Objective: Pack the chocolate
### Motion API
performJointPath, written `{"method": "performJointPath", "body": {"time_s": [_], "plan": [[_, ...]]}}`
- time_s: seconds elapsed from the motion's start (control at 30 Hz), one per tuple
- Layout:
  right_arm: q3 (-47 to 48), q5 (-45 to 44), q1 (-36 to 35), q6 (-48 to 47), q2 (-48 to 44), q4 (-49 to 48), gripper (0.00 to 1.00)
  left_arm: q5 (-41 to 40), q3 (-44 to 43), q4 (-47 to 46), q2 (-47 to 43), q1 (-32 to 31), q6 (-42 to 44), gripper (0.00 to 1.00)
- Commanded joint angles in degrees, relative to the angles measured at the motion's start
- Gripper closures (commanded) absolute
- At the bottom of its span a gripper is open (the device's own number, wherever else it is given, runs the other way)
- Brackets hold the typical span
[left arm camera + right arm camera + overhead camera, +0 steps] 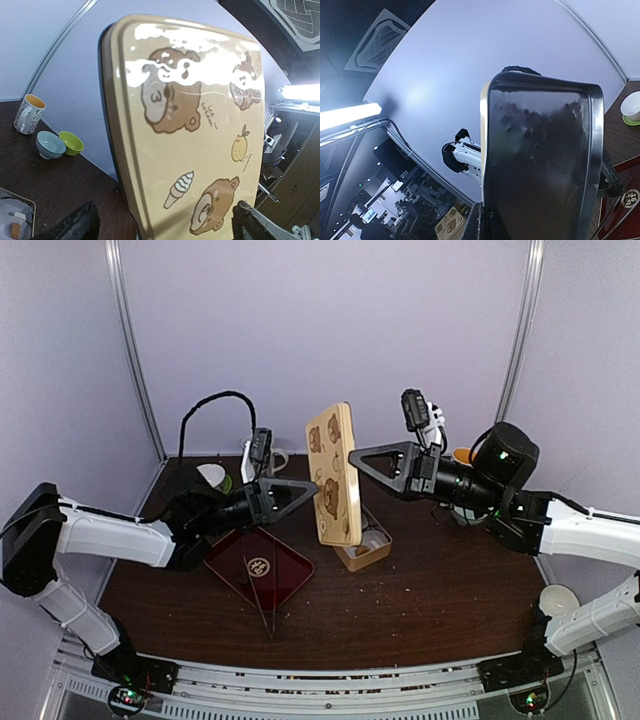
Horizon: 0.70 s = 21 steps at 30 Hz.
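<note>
Arms level; right gripper (352, 455) on upright lid (333, 473)

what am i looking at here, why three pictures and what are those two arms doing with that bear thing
These are two robot arms bolted at the near edge of a dark table, each ending in a two-finger claw. The wide picture comes from a fixed camera above and behind them; the other two come from small cameras on each wrist. The right claw is shut on the edge of a tan tin lid printed with bears, holding it upright in the air. The left claw stands open next to it, not gripping. On the table lie the open tin base below the lid, a red tray, two mugs and a few small bowls.
</note>
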<state>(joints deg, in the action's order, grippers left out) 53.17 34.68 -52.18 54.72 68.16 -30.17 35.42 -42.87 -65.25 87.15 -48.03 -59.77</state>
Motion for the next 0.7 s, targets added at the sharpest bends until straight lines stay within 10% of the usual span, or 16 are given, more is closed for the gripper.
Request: {"method": "performJointPath", "body": {"time_s": [0.0, 0.67], "plan": [[0.13, 0.92, 0.65, 1.7, 0.62, -5.58, 1.0, 0.93, -1.66, -5.01, 1.71, -0.39, -1.93, 0.07], [-7.16, 2.77, 7.89, 7.41, 5.75, -15.98, 1.0, 1.96, -2.19, -10.58, 5.64, 0.9, -6.63, 0.42]]}}
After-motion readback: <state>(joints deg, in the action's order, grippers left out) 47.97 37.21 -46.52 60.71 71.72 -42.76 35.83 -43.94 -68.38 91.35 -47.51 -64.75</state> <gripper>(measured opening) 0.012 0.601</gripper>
